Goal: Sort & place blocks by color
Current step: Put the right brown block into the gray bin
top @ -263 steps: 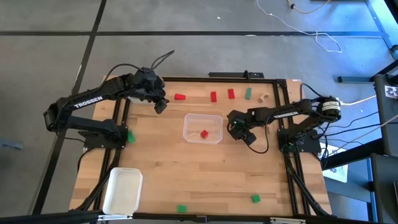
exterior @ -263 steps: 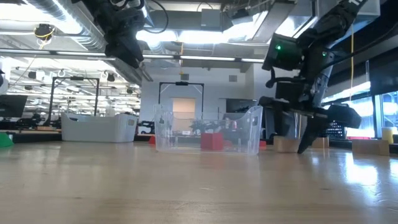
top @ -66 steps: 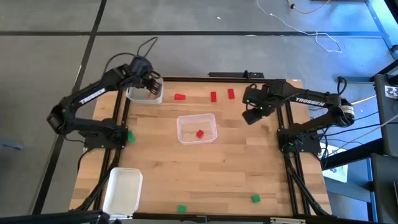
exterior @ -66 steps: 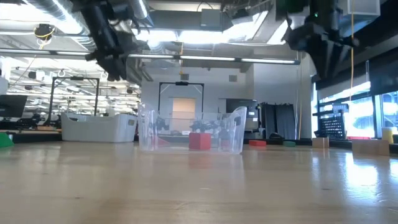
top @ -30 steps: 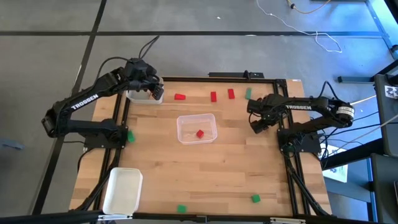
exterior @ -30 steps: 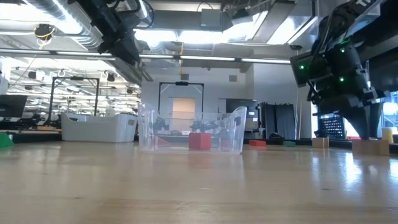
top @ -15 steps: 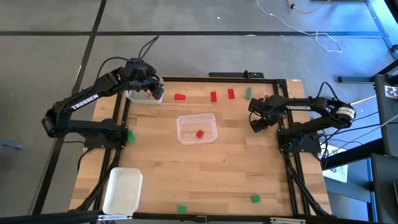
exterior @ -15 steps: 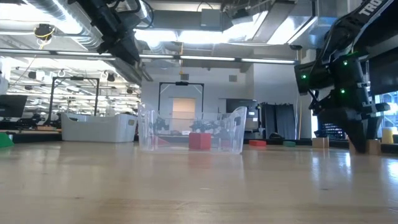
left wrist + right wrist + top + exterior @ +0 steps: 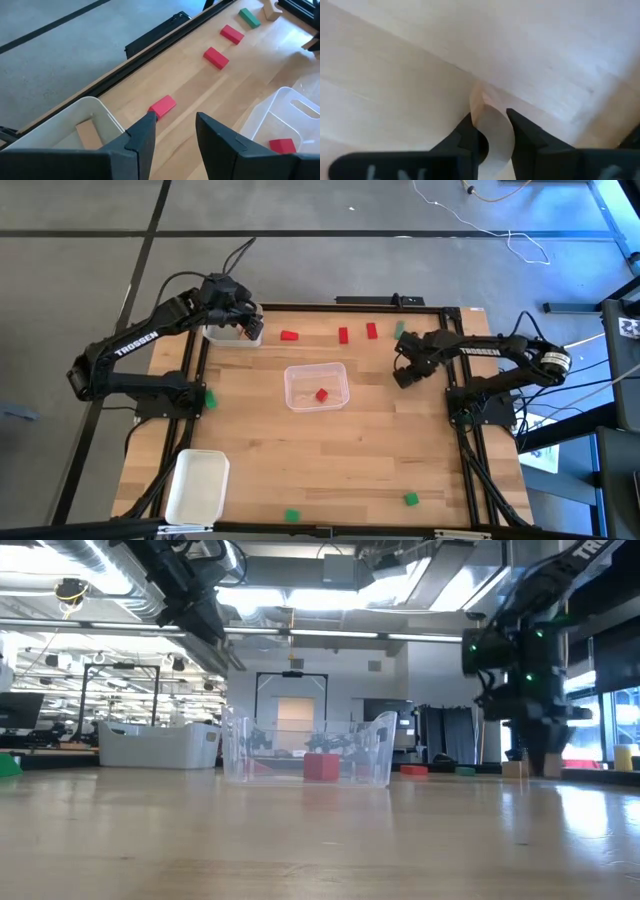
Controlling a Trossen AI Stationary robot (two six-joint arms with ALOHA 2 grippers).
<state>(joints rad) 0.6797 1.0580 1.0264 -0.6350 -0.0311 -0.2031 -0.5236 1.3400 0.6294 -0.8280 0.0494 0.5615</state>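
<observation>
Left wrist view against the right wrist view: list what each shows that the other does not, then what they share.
Only the left wrist view: the open left gripper, a white tray holding a tan block, three red blocks on the table, a green block, and the clear tray with one red block inside.

Only the right wrist view: the right gripper shut on a pale tan block, close over the wood.

Shared: the wooden tabletop and each arm's own two dark fingers.
</observation>
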